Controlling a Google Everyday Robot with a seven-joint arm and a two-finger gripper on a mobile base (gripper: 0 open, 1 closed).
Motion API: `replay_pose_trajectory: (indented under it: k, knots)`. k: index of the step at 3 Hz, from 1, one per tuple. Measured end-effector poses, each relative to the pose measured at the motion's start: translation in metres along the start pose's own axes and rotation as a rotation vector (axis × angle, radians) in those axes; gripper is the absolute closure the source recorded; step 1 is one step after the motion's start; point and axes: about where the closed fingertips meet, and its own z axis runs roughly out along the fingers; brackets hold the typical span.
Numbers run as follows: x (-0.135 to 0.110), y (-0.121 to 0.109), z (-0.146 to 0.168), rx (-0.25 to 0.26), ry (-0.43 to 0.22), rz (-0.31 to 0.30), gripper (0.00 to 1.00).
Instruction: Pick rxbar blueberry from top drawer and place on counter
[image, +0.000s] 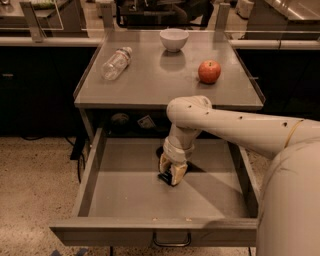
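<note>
The top drawer (125, 200) is pulled wide open under the counter (150, 85). My gripper (171, 174) reaches down into the middle of the drawer, its tips at the drawer floor. A small dark end of the rxbar blueberry (163, 177) pokes out at the lower left between the tan fingers (179, 173), which look closed on it. The rest of the bar is hidden by the gripper. The bar rests low, at the drawer floor.
On the counter lie a clear plastic bottle (116, 62) on its side at the left, a white bowl (174, 39) at the back and a red apple (209, 71) at the right. My arm (235, 127) crosses the drawer's right side. The drawer handle (171, 241) faces front.
</note>
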Motion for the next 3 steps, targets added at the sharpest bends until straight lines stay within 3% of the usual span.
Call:
replay_pose_trajectory:
  k: [1, 3]
  knots:
    - [0.0, 0.0, -0.001, 0.0, 0.0, 0.0, 1.0]
    - [-0.048, -0.061, -0.126, 0.002, -0.037, -0.183, 1.0]
